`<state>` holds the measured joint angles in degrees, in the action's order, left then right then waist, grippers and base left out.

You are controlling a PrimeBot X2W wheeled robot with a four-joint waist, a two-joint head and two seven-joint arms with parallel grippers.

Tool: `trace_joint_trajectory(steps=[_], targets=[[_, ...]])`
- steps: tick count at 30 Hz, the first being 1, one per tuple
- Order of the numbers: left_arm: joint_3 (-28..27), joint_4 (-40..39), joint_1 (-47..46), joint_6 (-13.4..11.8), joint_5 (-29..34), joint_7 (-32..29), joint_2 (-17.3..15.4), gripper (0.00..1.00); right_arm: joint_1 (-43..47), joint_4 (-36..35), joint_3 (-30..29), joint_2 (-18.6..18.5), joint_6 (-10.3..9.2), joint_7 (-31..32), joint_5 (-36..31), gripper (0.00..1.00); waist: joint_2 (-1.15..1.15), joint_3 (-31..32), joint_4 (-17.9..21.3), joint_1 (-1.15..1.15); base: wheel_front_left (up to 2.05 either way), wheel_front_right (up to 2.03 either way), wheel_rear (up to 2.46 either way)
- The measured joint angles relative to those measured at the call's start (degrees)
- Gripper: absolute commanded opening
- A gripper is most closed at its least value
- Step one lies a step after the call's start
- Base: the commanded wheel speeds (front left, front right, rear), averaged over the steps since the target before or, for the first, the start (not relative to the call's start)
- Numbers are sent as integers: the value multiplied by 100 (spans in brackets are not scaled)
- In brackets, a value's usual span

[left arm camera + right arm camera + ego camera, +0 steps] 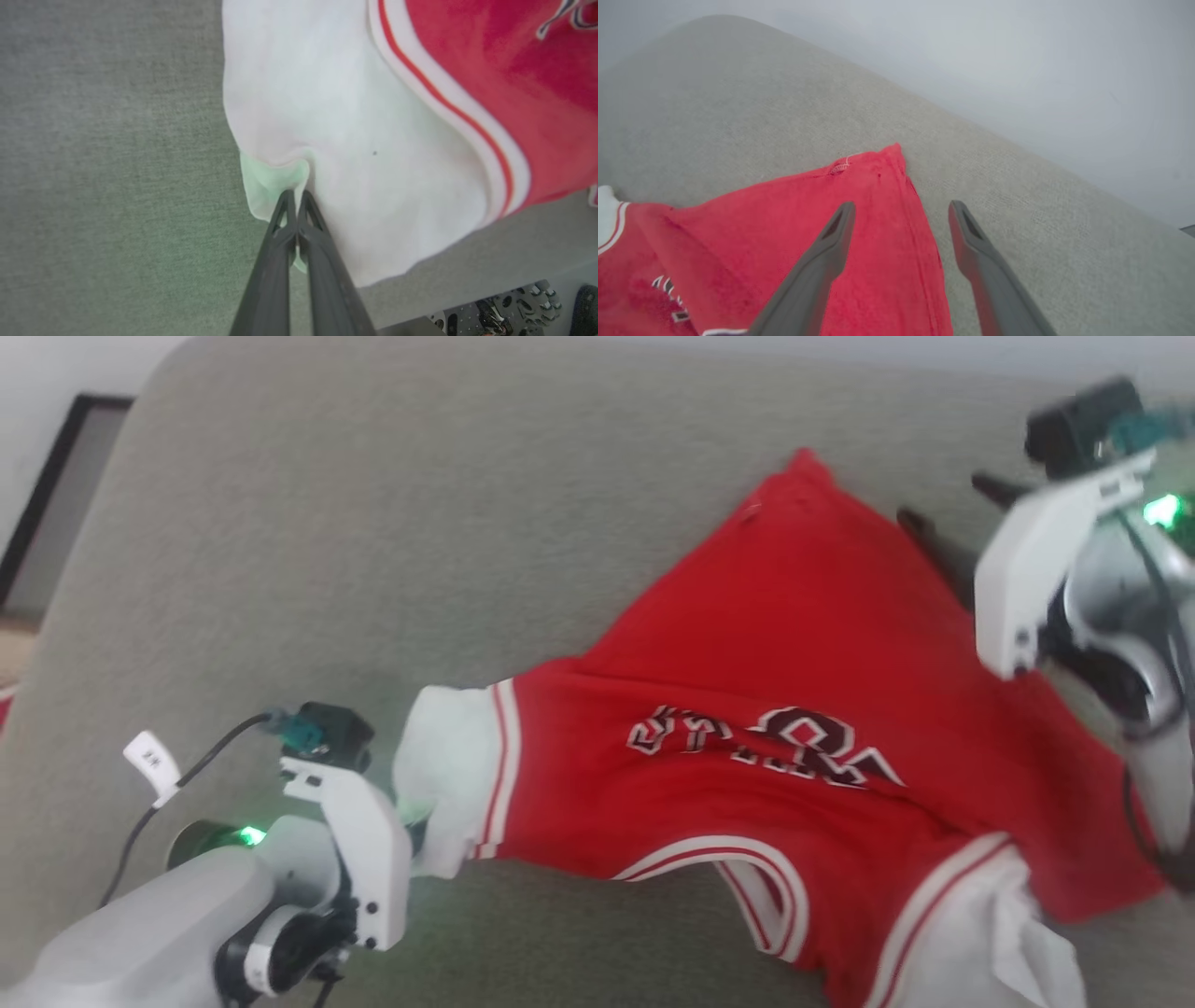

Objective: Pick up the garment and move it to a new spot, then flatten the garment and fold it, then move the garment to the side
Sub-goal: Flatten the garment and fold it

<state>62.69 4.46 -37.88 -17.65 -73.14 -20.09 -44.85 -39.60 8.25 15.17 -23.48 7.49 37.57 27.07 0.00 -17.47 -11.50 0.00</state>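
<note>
The garment point(766, 663) is a red jersey with white sleeves and striped trim, lying stretched across a grey fabric surface point(373, 523) with its lettering facing up. My left gripper point(420, 821), at the lower left, is shut on the edge of one white sleeve point(327, 116); the pinch shows clearly in the left wrist view, where the left gripper point(296, 196) bunches the cloth. My right gripper point(938, 497) stands open at the upper right, above the red hem corner point(878, 163). In the right wrist view the right gripper point(900, 207) holds nothing between its fingers.
The grey surface curves away to a pale wall at the back. A dark-framed panel point(37, 504) stands beyond its far left edge. Beyond the surface's near edge, dark and metal parts point(504, 308) show in the left wrist view.
</note>
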Motion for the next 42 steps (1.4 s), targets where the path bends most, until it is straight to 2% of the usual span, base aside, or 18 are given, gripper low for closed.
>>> trace_joint_trajectory(steps=[6,13,15,16,24,25,28,34,42], targets=[[102,270,-254,227,166,-16,448,0,-1118,1673,723,-143,0,-233,164,100,0,-225,-492,0,0,0,0],[193,638,-457,508,249,4,893,0,-1966,3184,1637,-320,0,23,404,100,0,-452,-1037,0,0,0,0],[197,691,-469,542,253,14,946,0,-2032,3332,1794,-350,0,100,464,100,0,-479,-1102,0,0,0,0],[204,799,-495,621,253,40,1044,0,-2144,3621,2059,-404,0,269,541,100,0,-527,-1215,0,0,0,0],[211,1087,-566,818,245,96,1235,0,-2521,4036,2697,-522,-1,765,1092,100,0,-632,-1380,0,0,0,0],[210,1121,-570,835,245,98,1244,0,-2555,4002,2827,-541,-2,816,1155,0,0,-634,-1374,0,0,0,0],[202,1210,-586,881,238,101,1250,0,-2620,3894,3106,-591,-1,857,1376,0,0,-630,-1317,0,0,0,0],[171,1333,-712,920,241,51,1111,0,-2646,3711,3479,-710,0,555,1871,0,0,-520,-1099,0,0,0,0],[-47,1229,-1251,738,323,-209,517,0,-2770,3264,3856,-951,0,-75,2379,0,0,-151,-659,0,0,0,0]])
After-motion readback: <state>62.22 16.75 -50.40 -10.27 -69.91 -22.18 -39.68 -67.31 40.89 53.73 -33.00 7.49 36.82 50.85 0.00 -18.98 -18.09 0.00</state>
